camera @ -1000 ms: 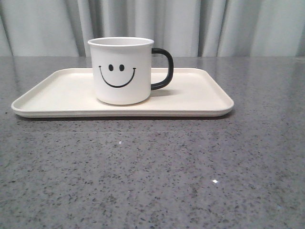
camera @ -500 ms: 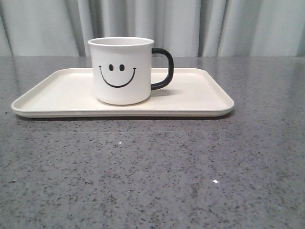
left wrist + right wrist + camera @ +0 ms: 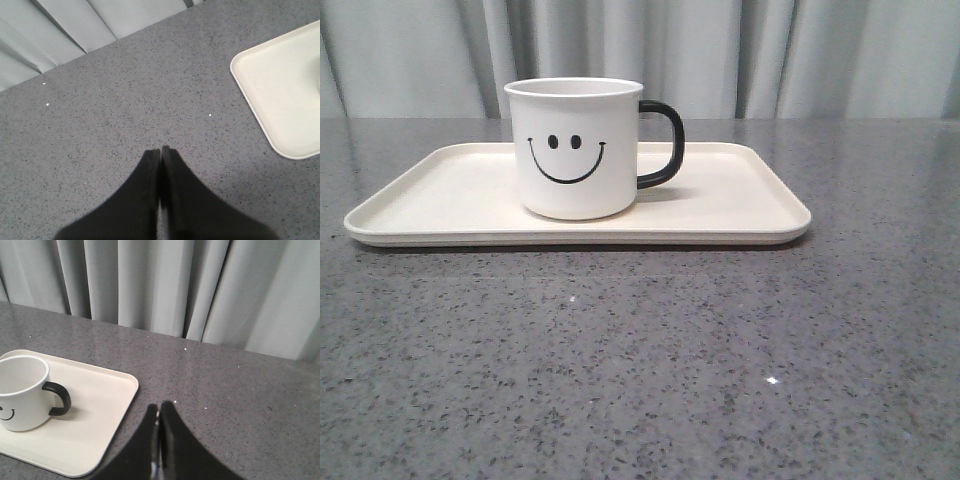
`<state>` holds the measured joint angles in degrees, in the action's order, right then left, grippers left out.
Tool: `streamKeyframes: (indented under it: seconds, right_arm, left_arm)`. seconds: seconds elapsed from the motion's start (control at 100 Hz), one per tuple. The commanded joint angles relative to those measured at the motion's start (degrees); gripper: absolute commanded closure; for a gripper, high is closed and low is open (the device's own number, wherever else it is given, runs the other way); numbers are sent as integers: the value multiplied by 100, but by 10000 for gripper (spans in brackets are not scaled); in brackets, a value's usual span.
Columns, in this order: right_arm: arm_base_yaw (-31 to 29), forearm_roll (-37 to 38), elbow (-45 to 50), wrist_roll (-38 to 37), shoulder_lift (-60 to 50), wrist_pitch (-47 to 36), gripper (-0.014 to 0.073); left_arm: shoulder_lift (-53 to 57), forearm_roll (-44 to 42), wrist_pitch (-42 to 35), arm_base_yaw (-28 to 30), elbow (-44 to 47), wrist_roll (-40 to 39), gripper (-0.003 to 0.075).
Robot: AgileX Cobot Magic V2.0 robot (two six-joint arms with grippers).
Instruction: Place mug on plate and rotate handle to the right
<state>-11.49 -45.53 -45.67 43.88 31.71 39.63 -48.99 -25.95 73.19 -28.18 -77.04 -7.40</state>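
**White mug sitting on the cream plate, handle pointing right: task looking finished**

Front view: white enamel-looking, the mug [image 3: 575, 148] is standing upright on the plate [image 3: 740, 205], a little left of the plate's middle, smiley face turned toward the camera. The handle [image 3: 663, 144] is sticking out to the right side. Neither arm is showing here, and nothing is touching the mug. Judging from this, both steps, placing and turning, are looking complete; the next move probably calls for nothing more than keeping both arms clear of the plate. The grey speckled table [image 3: 640, 370] is lying bare in front, and a pale curtain [image 3: 770, 50] is hanging behind.

Left wrist view: the left gripper [image 3: 160, 151] is hovering over the table with its fingers pressed together and nothing between them. One rounded corner of the plate [image 3: 280, 95] is lying ahead of the fingertips and off to one side, well apart from them. The mug is almost wholly cut off at the picture's right edge.

Right wrist view: the right gripper [image 3: 159, 409] is likewise closed and holding nothing. The plate [image 3: 107, 405] is lying near the fingertips, off to one side, with the mug [image 3: 22, 390] standing on it and the handle [image 3: 59, 399] turning toward the fingers. Nothing is standing between the fingers and the mug, so no obstacle is appearing.
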Motion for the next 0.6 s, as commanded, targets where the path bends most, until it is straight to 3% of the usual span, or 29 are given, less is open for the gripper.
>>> streamKeyframes:
  seconds: [0.0,0.25,0.42,0.59]
  right_arm:
    - [-31,-234,-128,63,8,-275,704]
    - [-31,-234,-128,63,8,-275,704]
    - [-31,-234,-128,63,8,-275,704]
    - [-31,-234,-128,63,8,-275,704]
  left_arm:
    - [20,-112,-265,-22,-113,-52,740]
    - [20,-110,-500,-22,-113,-56,740]
    - [324,15,-2430,171,297,-56,740]
    - [1201,684,-4738,1086,1831,-56,740]
